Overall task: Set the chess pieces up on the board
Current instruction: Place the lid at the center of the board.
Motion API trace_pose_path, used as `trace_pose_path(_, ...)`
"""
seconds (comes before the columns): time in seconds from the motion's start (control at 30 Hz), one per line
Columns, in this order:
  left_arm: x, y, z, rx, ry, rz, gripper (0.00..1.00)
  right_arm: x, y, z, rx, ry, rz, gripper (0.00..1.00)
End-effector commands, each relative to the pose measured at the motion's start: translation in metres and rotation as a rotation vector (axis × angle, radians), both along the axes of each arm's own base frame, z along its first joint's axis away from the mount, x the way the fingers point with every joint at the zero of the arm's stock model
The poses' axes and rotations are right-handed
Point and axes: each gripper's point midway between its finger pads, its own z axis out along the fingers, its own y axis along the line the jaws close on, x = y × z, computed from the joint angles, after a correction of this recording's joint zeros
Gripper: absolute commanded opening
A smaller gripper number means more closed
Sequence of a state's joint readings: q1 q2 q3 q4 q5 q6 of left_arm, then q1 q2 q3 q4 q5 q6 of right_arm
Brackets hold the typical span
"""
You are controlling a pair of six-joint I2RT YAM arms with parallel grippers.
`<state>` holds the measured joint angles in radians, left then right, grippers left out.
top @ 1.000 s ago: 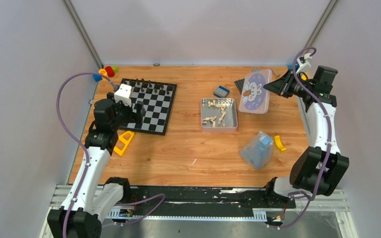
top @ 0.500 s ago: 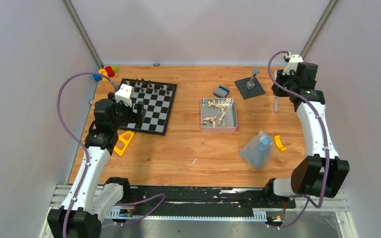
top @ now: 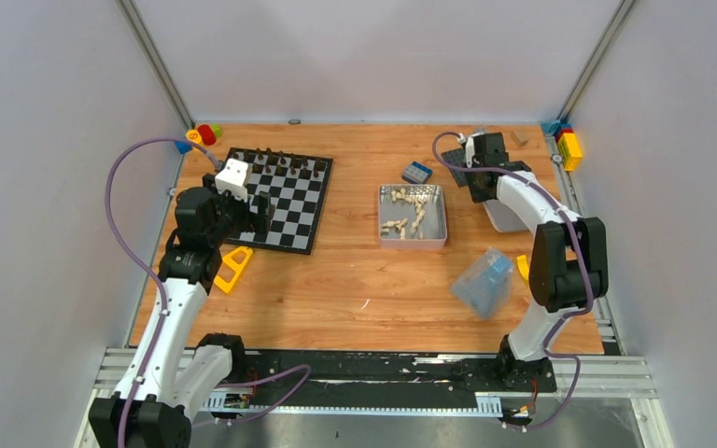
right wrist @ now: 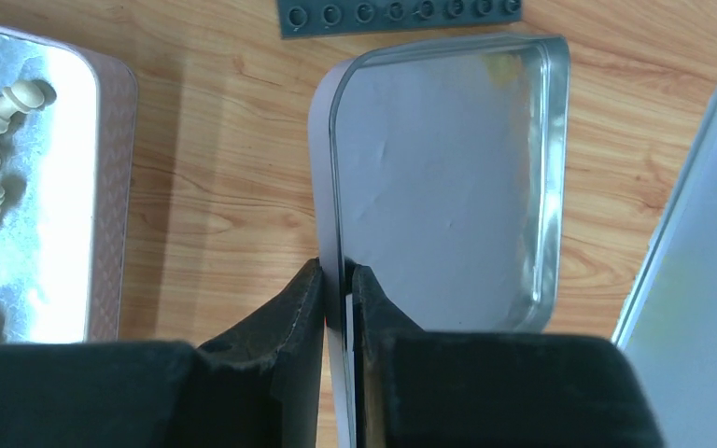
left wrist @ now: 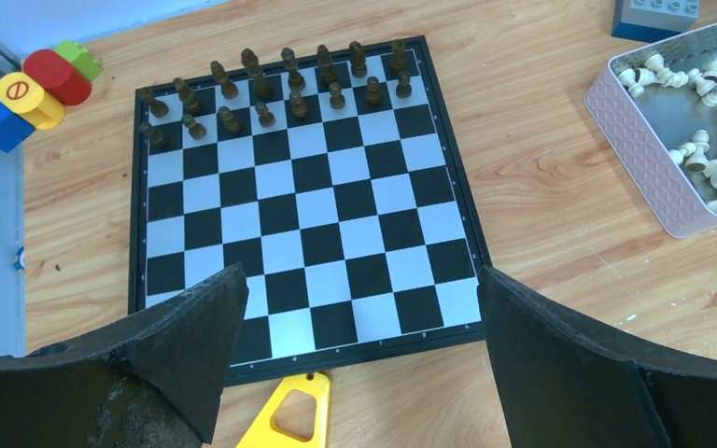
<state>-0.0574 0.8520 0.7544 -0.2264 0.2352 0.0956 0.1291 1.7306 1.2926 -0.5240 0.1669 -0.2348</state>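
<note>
Top external view: the board lies flat on the far left of the table. The dark chess pieces stand on its two far rows, and its other squares are bare. The left gripper sits over the board's near-left corner. The tin lies at table centre, well apart from the board, and holds the cream chess pieces in a loose heap. A blue brick lies just beyond the tin, and a yellow piece lies near the board's near-left corner. The right arm is folded over the far right of the table, with a pale lid partly hidden beneath it. Left wrist view: the left gripper's fingers stand wide apart with nothing between them, framing the board's near edge. The dark pieces are upright, and the cream pieces lie on their sides in the tin at right. Right wrist view: the right gripper is clamped on the rim of the lid, whose hollow inner face is towards the camera. The tin is at left, and a grey studded plate lies beyond the lid.
</note>
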Motion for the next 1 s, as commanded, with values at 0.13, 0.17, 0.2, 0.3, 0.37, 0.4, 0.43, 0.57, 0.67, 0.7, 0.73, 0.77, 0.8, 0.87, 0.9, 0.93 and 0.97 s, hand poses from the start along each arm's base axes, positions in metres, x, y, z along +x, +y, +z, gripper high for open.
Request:
trace_pose_path(0.13,0.001,-0.001,0.008,-0.002,-0.037,-0.009,1.00,0.003,0.040,-0.031,0.146,0.124,0.009,0.15)
trace_pose_path(0.17,0.001,-0.001,0.008,-0.001,-0.037,-0.008,1.00,0.004,0.044,-0.033,0.164,0.136,0.009,0.19)
trace_pose_path(0.2,0.001,0.000,0.009,-0.001,-0.038,-0.007,1.00,0.006,0.046,-0.033,0.178,0.141,0.006,0.24)
trace_pose_path(0.3,0.001,0.000,0.008,0.002,-0.036,-0.005,1.00,0.008,0.065,-0.023,0.274,0.148,0.039,0.32)
trace_pose_path(0.37,0.001,0.000,0.007,0.003,-0.034,-0.007,1.00,0.009,0.070,-0.005,0.309,0.117,0.054,0.37)
trace_pose_path(0.4,0.001,0.000,0.007,0.003,-0.034,-0.007,1.00,0.009,0.071,0.002,0.313,0.102,0.060,0.39)
trace_pose_path(0.43,0.001,0.000,0.007,0.003,-0.034,-0.007,1.00,0.009,0.069,0.012,0.314,0.079,0.065,0.41)
trace_pose_path(0.57,0.001,0.000,0.007,0.002,-0.036,-0.009,1.00,-0.006,0.069,0.064,0.350,-0.011,0.156,0.49)
trace_pose_path(0.67,0.001,-0.002,0.007,-0.001,-0.036,-0.016,1.00,-0.042,0.090,0.087,0.402,0.029,0.341,0.58)
trace_pose_path(0.7,0.001,-0.002,0.007,-0.001,-0.036,-0.016,1.00,-0.055,0.096,0.090,0.399,0.053,0.392,0.60)
trace_pose_path(0.73,0.000,-0.002,0.008,0.000,-0.037,-0.016,1.00,-0.071,0.103,0.091,0.395,0.079,0.451,0.62)
trace_pose_path(0.77,0.000,-0.001,0.008,0.000,-0.039,-0.015,1.00,-0.085,0.109,0.089,0.369,0.097,0.503,0.62)
trace_pose_path(0.8,0.001,-0.001,0.009,0.001,-0.040,-0.014,1.00,-0.099,0.113,0.085,0.333,0.110,0.549,0.62)
trace_pose_path(0.87,0.000,-0.001,0.009,0.002,-0.041,-0.014,1.00,-0.129,0.118,0.065,0.240,0.150,0.651,0.62)
trace_pose_path(0.9,0.000,-0.001,0.009,0.002,-0.042,-0.013,1.00,-0.143,0.117,0.055,0.182,0.168,0.699,0.62)
trace_pose_path(0.93,0.000,-0.001,0.008,0.003,-0.040,-0.012,1.00,-0.156,0.118,0.044,0.129,0.189,0.747,0.61)
trace_pose_path(0.97,0.000,-0.001,0.008,0.003,-0.040,-0.012,1.00,-0.168,0.117,0.035,0.082,0.204,0.786,0.61)
